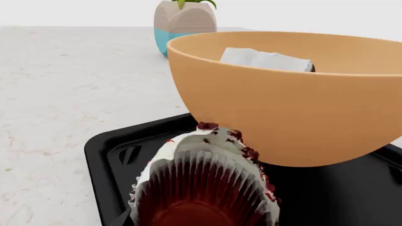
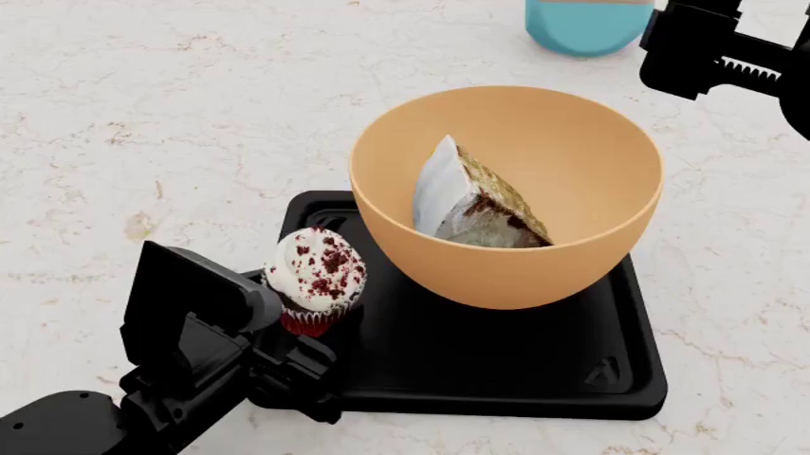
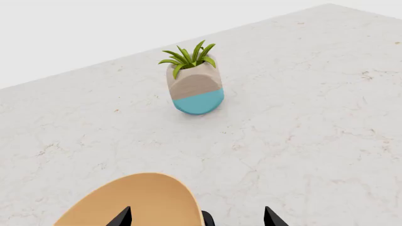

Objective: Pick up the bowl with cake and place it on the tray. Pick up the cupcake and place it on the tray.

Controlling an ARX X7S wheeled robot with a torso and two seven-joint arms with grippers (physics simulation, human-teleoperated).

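Note:
The orange-tan bowl [image 2: 513, 275] stands on the black tray [image 2: 506, 379] and holds the cake wedge [image 2: 479, 201]. The cupcake [image 2: 317, 277] is at the tray's left rim, right beside the bowl. My left gripper [image 2: 294, 353] reaches in from the lower left and looks shut on the cupcake. In the left wrist view the cupcake [image 1: 202, 181] fills the foreground, tilted with its wrapper base toward the camera, close to the bowl [image 1: 295, 108] over the tray [image 1: 107, 155]; the cake [image 1: 264, 59] shows above the bowl's rim. My right gripper [image 3: 196, 217] is open and empty, off to the right of the bowl.
A teal-and-tan planter [image 3: 195, 89] with a green plant stands on the marble table beyond the bowl. It also shows in the head view [image 2: 589, 24] and the left wrist view [image 1: 185, 21]. My right arm [image 2: 715, 47] hangs at the far right near the planter.

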